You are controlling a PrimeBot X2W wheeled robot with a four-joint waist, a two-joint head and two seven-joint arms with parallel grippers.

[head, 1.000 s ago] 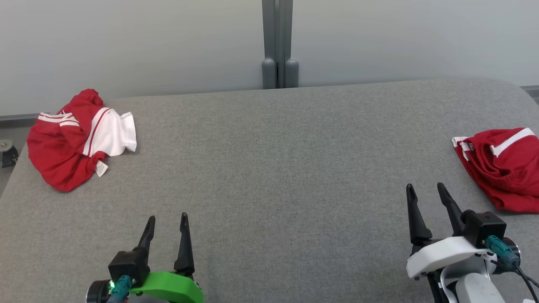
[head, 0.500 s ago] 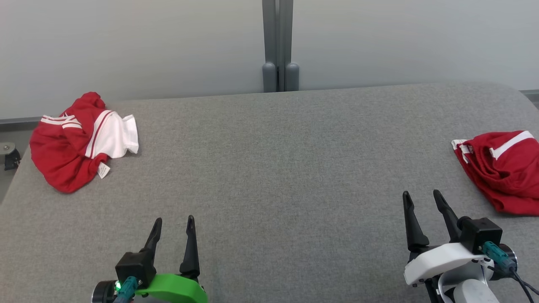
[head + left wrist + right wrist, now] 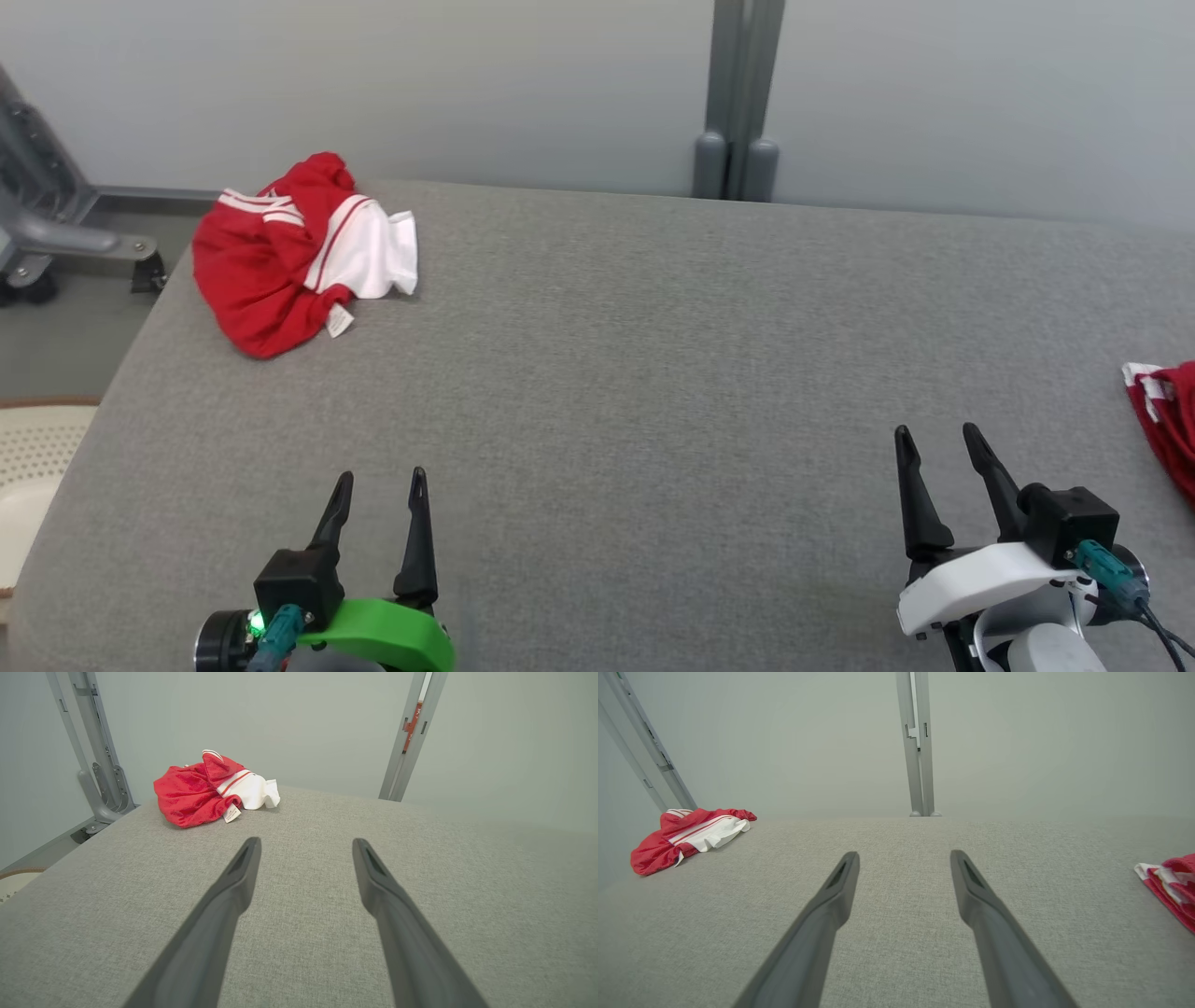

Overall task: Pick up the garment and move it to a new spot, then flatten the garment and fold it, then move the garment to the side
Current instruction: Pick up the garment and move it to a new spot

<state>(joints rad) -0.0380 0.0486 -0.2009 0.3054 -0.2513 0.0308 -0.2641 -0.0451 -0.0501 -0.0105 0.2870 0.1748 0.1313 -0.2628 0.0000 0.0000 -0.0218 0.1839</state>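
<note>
A pale perforated basket (image 3: 28, 448) sits low beside the left edge of the grey table (image 3: 653, 327). The picture's border cuts it off, and what it holds cannot be made out. The garment (image 3: 280, 261), red with a white panel and white stripes, lies crumpled in a heap at the table's far-left corner. It is just inside the left edge and close to the back edge, with a small tag sticking out on its near side. A second garment (image 3: 1167, 420), also red and white, lies at the right. Only its left end is in frame, so its shape and extent cannot be told. The wide stretch of cloth between the two garments is bare, from the back edge to the near edge. The left gripper (image 3: 380, 474) is over the near part of the table with its fingers apart and nothing between them, well apart from the garment. The right gripper (image 3: 935, 429) is likewise spread and empty, near the second garment but not touching it. A grey post (image 3: 738, 93) rises behind the back edge. A grey wheeled frame (image 3: 56, 233) stands on the floor past the far-left corner, partly out of frame.
</note>
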